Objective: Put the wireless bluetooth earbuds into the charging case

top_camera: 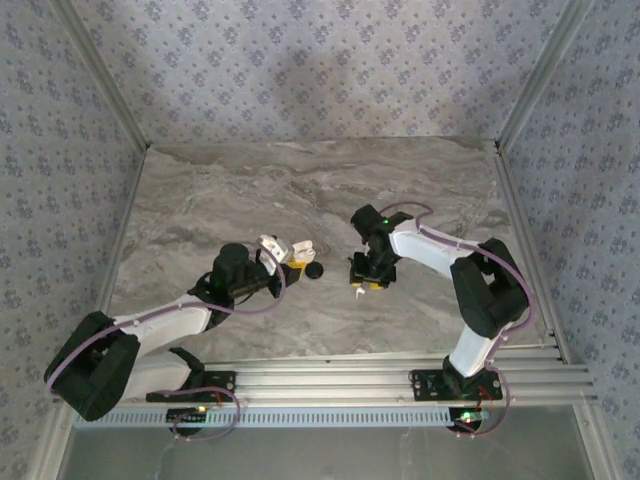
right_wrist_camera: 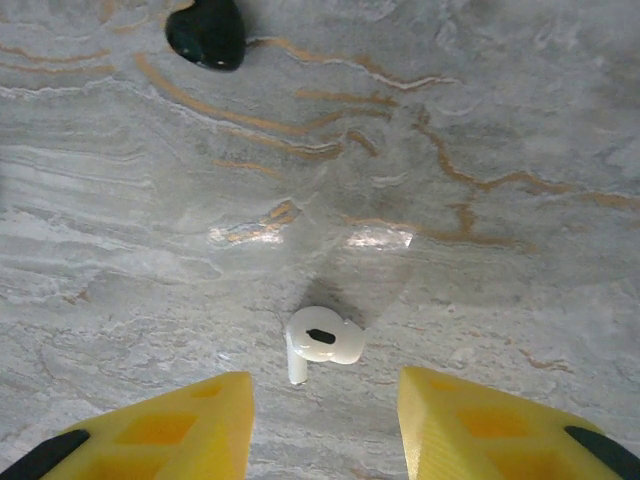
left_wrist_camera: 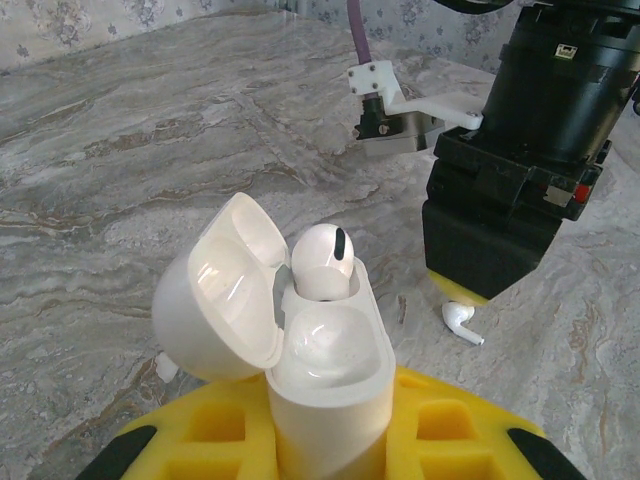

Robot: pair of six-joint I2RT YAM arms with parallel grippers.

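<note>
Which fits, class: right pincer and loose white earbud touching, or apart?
Apart. The right wrist view shows bare marble between the white earbud and both yellow fingertips of the right pincer.

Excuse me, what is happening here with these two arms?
The left gripper holds a white charging case with its lid open; one white earbud already sits inside. The right gripper hangs over a second white earbud lying on the table, its fingers open on either side, not yet touching it.
</note>
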